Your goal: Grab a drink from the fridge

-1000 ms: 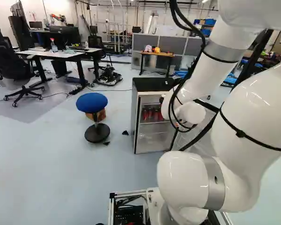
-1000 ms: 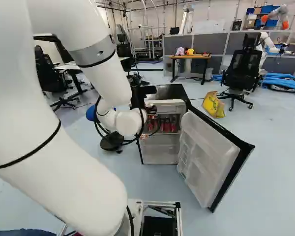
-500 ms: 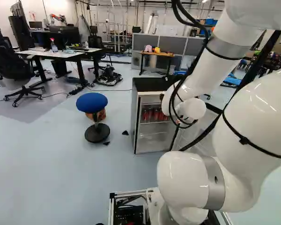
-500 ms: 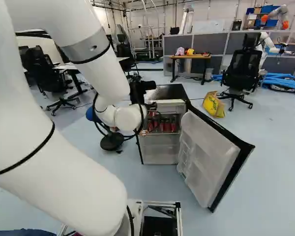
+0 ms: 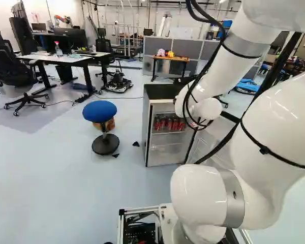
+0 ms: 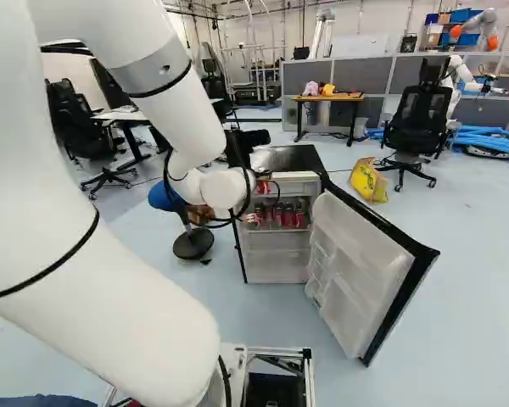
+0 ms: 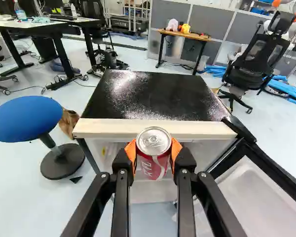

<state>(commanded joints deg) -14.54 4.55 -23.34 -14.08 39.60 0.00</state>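
Right base view gives us the fridge (image 6: 288,158) as the biggest thing, dark on top and open at the front, with its door (image 6: 365,271) swung wide towards the right of that view. Our white arm (image 6: 102,229) reaches from the left of it to the fridge's front. Smaller than these, the blue stool (image 5: 99,111) stands to the left of the fridge in the left base view, well out of our way. Inside, a row of red cans (image 5: 168,123) stands on a shelf behind the opening.

Down at the wrist, our gripper (image 7: 154,152) pinches one drink can (image 7: 154,148), an orange pad (image 7: 131,152) pressed to each side. That can is close to upright, its lid and pull tab showing, and it sits just ahead of the fridge's front edge, apart from the shelf as far as we can tell.

We judge the grab made and the lift-out in hand, nearly finished. Next we need to keep the squeeze steady and the can level, and draw straight back so that neither can nor fingers knock the front edge or the open door.
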